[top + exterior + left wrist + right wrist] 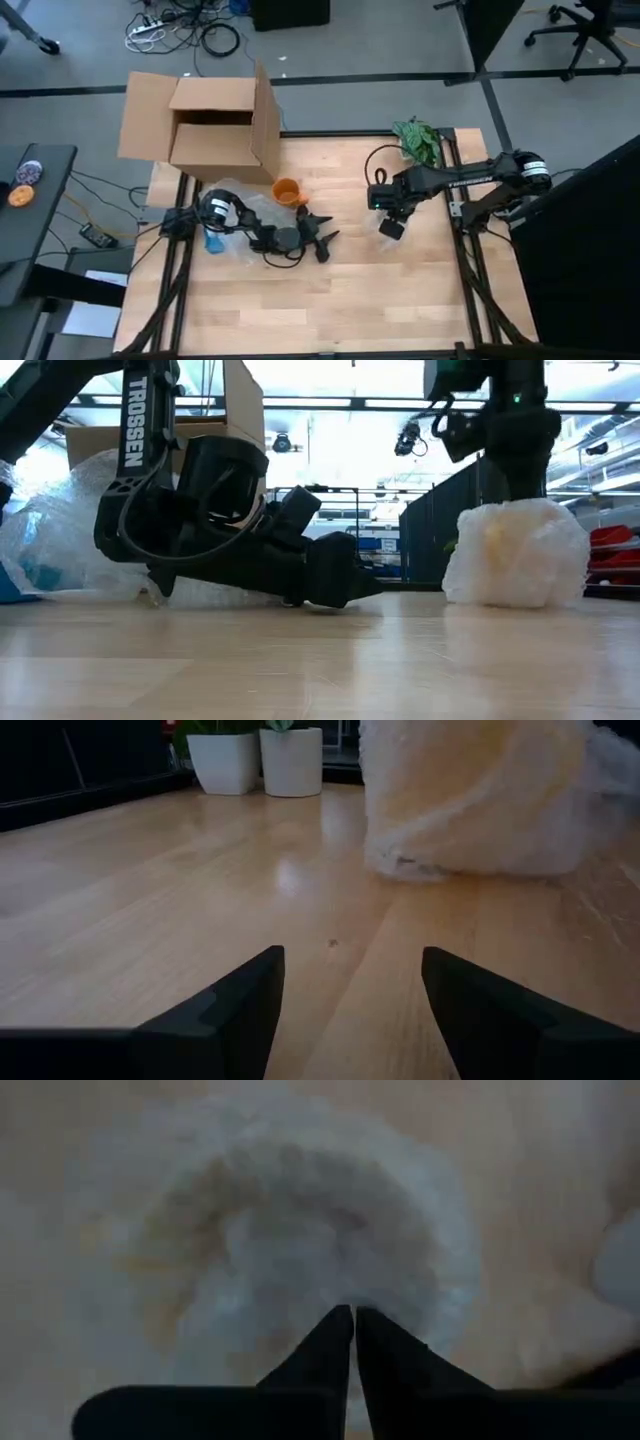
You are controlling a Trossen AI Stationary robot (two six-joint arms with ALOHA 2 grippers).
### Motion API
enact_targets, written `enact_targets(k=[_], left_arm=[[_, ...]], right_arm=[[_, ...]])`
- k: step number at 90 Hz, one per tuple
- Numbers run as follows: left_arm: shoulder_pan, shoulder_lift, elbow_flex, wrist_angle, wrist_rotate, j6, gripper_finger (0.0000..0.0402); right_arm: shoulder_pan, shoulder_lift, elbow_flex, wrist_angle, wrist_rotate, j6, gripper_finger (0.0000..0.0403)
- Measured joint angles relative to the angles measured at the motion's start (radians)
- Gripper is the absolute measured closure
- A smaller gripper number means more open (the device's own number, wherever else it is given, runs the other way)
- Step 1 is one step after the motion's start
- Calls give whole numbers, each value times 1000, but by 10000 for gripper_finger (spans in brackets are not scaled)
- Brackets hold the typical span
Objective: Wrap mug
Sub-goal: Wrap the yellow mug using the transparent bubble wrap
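Note:
A mug wrapped in bubble wrap point(515, 555) stands on the table right of centre, a pale bundle with a yellowish shape inside point(480, 800). My right gripper point(353, 1320) is shut and points straight down onto the bundle's top point(390, 226). My left gripper point(350, 1010) lies low on the table near the centre point(322, 240), open, its fingers aimed at the bundle from a short way off, with nothing between them. An unwrapped orange mug point(287, 190) stands upright on the table by the cardboard box. My right gripper comes from above, pointing down, and its shut fingertips point(340, 1335) meet the top of the wrapped bundle point(300, 1240). Whether a fold of the wrap is caught between them cannot be told. The bundle rests on the table by its underside point(515, 600).
An open cardboard box point(215, 125) stands at the far left. Loose bubble wrap point(228, 245) and a blue item point(212, 243) lie under the left arm. A green plant point(420, 140) sits at the far right corner. Bare wood point(330, 310) fills the near half.

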Motion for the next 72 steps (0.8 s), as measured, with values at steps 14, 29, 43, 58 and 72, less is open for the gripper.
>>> enact_targets(k=[14, 29, 43, 58, 72], left_arm=[[0, 0, 0, 0, 0, 0, 179], [0, 0, 0, 0, 0, 0, 179], [0, 0, 1, 0, 0, 0, 179], [0, 0, 1, 0, 0, 0, 179], [0, 0, 1, 0, 0, 0, 179]], right_arm=[[0, 57, -79, 56, 14, -4, 403], [13, 79, -60, 43, 13, -17, 403], [19, 57, 53, -72, 20, -27, 403], [19, 33, 128, -74, 32, -32, 403], [24, 54, 91, 115, -33, -82, 403]])
